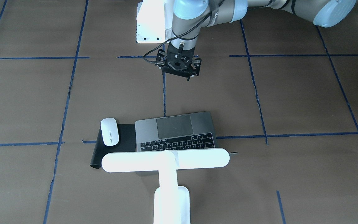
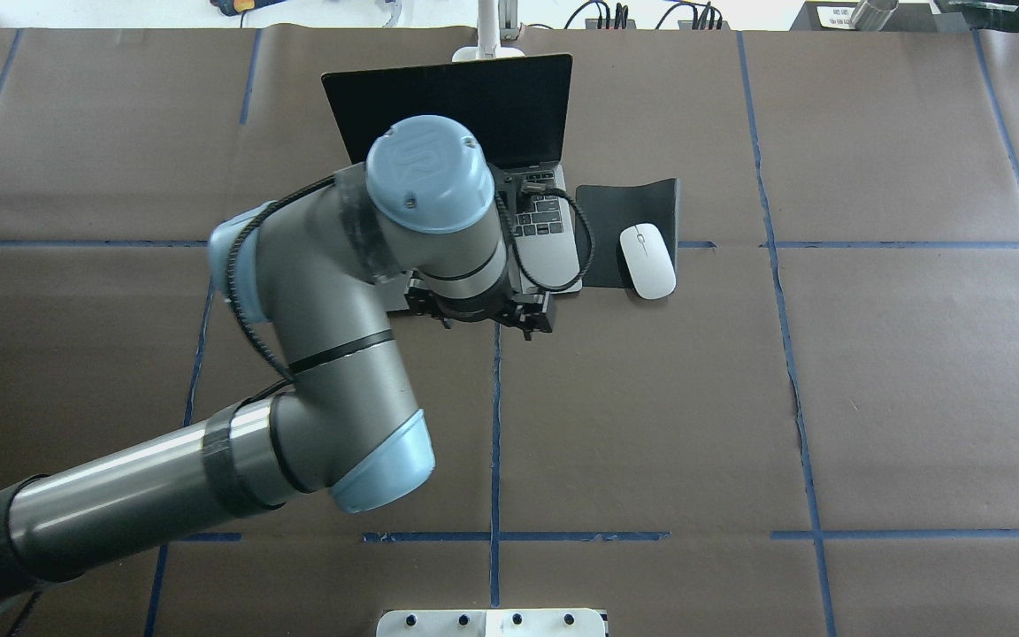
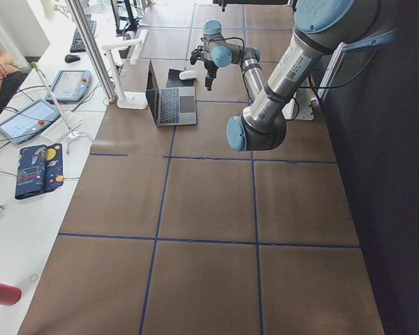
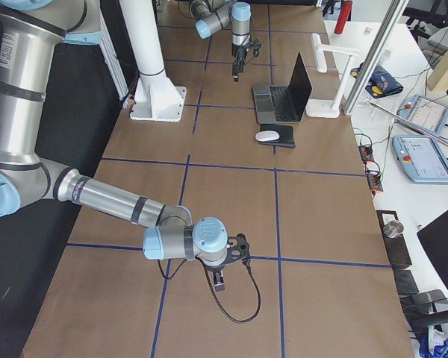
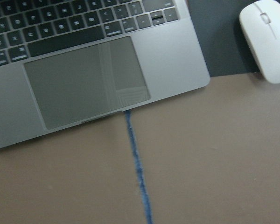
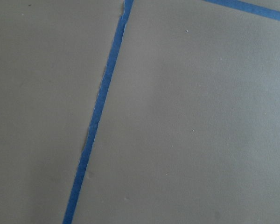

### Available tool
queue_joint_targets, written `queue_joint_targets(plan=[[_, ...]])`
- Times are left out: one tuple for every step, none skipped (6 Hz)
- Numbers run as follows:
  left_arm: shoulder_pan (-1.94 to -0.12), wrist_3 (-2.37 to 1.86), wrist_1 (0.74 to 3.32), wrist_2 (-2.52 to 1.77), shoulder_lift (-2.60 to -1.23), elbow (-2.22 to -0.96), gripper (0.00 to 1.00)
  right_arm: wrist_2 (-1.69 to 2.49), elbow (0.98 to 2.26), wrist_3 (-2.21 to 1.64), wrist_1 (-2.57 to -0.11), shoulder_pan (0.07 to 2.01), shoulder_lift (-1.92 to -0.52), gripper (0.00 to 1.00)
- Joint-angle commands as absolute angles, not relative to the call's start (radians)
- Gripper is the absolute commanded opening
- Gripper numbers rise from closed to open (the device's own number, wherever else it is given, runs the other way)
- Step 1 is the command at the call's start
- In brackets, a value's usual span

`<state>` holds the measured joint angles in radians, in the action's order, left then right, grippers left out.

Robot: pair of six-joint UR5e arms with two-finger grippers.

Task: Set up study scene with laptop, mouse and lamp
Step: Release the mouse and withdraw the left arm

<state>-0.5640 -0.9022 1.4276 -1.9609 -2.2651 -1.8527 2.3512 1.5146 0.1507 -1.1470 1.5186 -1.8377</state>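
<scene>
Three things close together — laptop (image 1: 176,132), mouse (image 1: 109,131), lamp (image 1: 166,160)

Brown paper-covered table (image 2: 916,398); blue tape grid (image 2: 494,425); white side bench (image 3: 28,230).

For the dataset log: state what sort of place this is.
Most likely a robotics lab workcell, not a real study: a robot arm reaches over a table papered brown and gridded with blue tape, a teach pendant lies on the side bench, and the laptop, mouse and lamp look staged.

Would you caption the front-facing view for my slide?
Left gripper hovers beside open laptop; mouse on mat, lamp in foreground.
</scene>
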Motion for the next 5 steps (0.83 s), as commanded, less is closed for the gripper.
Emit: queue_joint_targets(plan=[[-0.653,-0.673,1.396,-1.998,-2.023,-2.079,1.0,2.35,1.509,0.152,-1.146,1.519,-1.839,1.0],[-0.722,-0.525,1.397,-2.041,-1.914,-2.129,1.0,2.347,1.506,0.152,-1.146,1.519,-1.838,1.0],[-0.814,-0.359,1.397,-2.046,-1.82,-2.155,1.0,2.349,1.506,0.152,-1.146,1.519,-1.838,1.0],[-0.924,-0.236,1.396,-2.134,-1.743,-2.148,1.0,2.349,1.508,0.152,-1.144,1.519,-1.838,1.0],[-1.04,-0.063,1.396,-2.19,-1.659,-2.137,1.0,2.355,1.512,0.152,-1.143,1.519,-1.838,1.0]])
